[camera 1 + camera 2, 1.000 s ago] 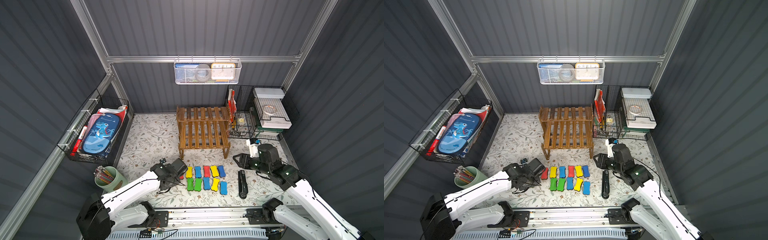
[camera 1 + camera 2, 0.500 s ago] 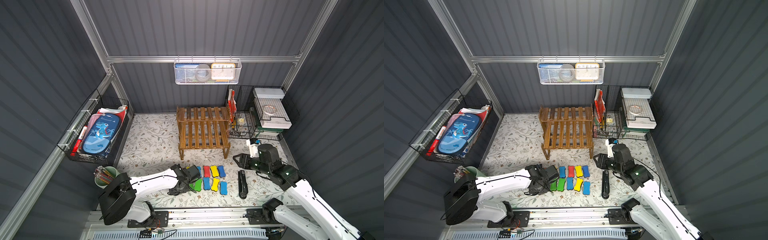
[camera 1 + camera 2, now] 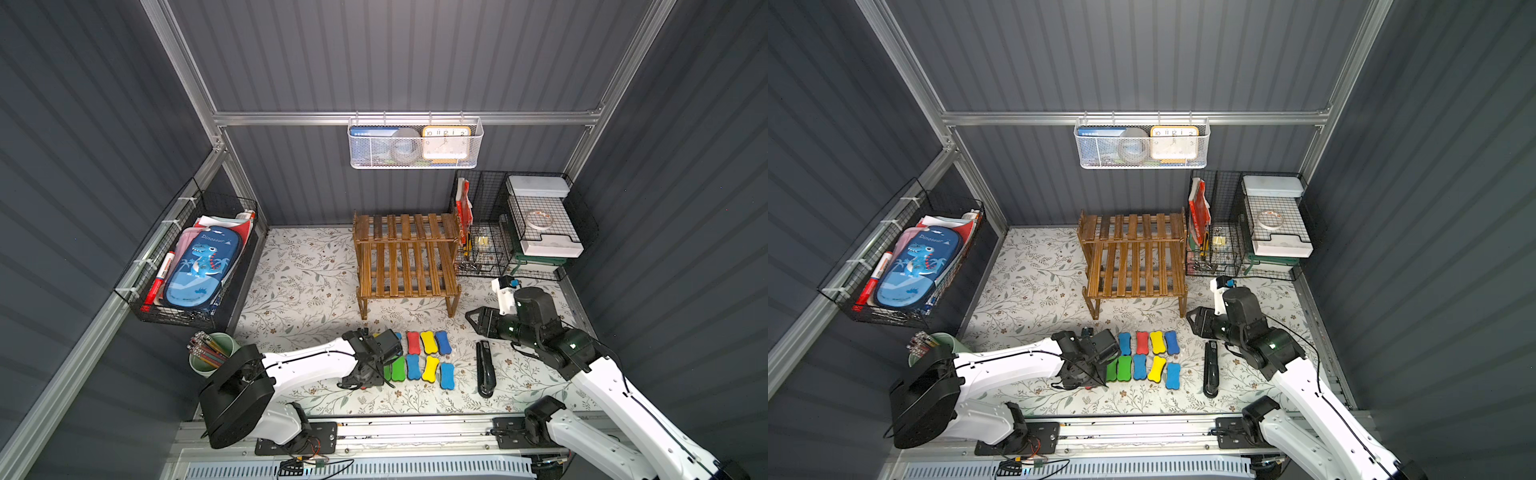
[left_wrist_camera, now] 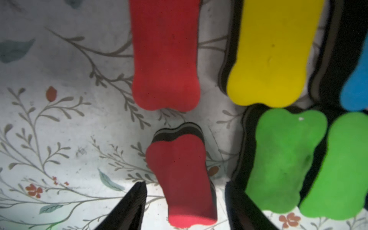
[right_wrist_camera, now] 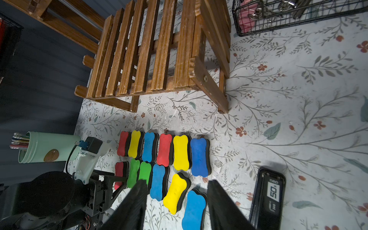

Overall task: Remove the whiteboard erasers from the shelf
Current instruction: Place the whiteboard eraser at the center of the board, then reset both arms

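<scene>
Left gripper (image 4: 185,184): jaws just spread, red eraser (image 4: 177,159) released onto mat (image 4: 59,119)
Right gripper (image 5: 176,184): spread, empty
Shelf (image 3: 405,257): centre of a top view, bare; removal looks complete

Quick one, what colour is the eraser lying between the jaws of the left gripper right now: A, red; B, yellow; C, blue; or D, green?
A: in the left wrist view a red eraser lies on the floral mat between the open jaws of the left gripper, with a gap on each side.
</scene>
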`<control>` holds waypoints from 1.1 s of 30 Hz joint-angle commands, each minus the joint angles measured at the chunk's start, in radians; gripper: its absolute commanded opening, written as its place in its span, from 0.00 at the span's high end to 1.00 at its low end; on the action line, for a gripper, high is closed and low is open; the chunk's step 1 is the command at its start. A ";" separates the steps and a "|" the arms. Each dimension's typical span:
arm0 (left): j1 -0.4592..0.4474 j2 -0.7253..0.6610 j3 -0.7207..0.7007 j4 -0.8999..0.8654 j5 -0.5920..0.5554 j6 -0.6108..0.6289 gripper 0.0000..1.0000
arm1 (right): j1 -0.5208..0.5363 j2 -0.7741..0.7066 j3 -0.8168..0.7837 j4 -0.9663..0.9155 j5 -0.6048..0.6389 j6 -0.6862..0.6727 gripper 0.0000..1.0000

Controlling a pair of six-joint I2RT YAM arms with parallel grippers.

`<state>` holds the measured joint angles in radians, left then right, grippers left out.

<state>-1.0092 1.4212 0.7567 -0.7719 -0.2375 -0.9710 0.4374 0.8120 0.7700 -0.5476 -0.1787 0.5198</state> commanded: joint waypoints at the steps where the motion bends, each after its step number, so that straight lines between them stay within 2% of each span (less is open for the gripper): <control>1: -0.006 -0.023 0.037 -0.085 -0.064 0.007 0.22 | -0.003 -0.012 0.018 -0.011 0.009 0.005 0.45; 2: -0.006 -0.045 0.046 -0.102 -0.076 0.002 0.19 | -0.003 -0.015 0.020 -0.011 0.011 0.006 0.44; 3: -0.006 -0.067 0.058 -0.119 -0.088 -0.005 0.06 | -0.003 -0.018 0.023 -0.014 0.013 0.007 0.43; 4: -0.006 -0.094 0.078 -0.139 -0.106 -0.016 0.01 | -0.003 -0.022 0.028 -0.017 0.017 0.009 0.42; 9: -0.006 -0.210 0.231 -0.224 -0.281 -0.048 0.01 | -0.003 -0.052 0.035 -0.023 0.059 0.019 0.37; 12: 0.032 -0.205 0.308 -0.188 -0.378 0.068 0.01 | -0.003 -0.061 0.045 -0.029 0.092 0.018 0.35; 15: 0.146 -0.121 0.390 -0.204 -0.445 0.191 0.01 | -0.003 -0.063 0.068 -0.050 0.138 0.020 0.30; 17: 0.210 -0.078 0.415 -0.175 -0.535 0.271 0.00 | -0.003 -0.067 0.080 -0.057 0.173 0.026 0.19; 18: 0.220 -0.073 0.412 -0.140 -0.588 0.315 0.01 | -0.004 -0.070 0.084 -0.061 0.184 0.029 0.02; 20: 0.249 -0.085 0.384 -0.023 -0.651 0.419 0.01 | -0.003 -0.076 0.089 -0.057 0.201 0.031 0.01; 22: 0.306 -0.124 0.325 0.138 -0.621 0.517 0.00 | -0.004 -0.081 0.096 -0.060 0.214 0.025 0.01; 27: 0.458 -0.285 0.106 0.464 -0.643 0.558 0.00 | -0.003 -0.093 0.105 -0.064 0.263 0.022 0.01; 30: 0.513 -0.386 -0.059 0.710 -0.657 0.652 0.01 | -0.003 -0.097 0.100 -0.063 0.281 0.018 0.01; 33: 0.581 -0.399 -0.180 0.891 -0.645 0.749 0.01 | -0.004 -0.095 0.100 -0.060 0.302 0.008 0.01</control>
<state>-0.4694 1.0187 0.6506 -0.1509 -0.8677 -0.3592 0.4374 0.7208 0.8490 -0.5995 0.0788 0.5404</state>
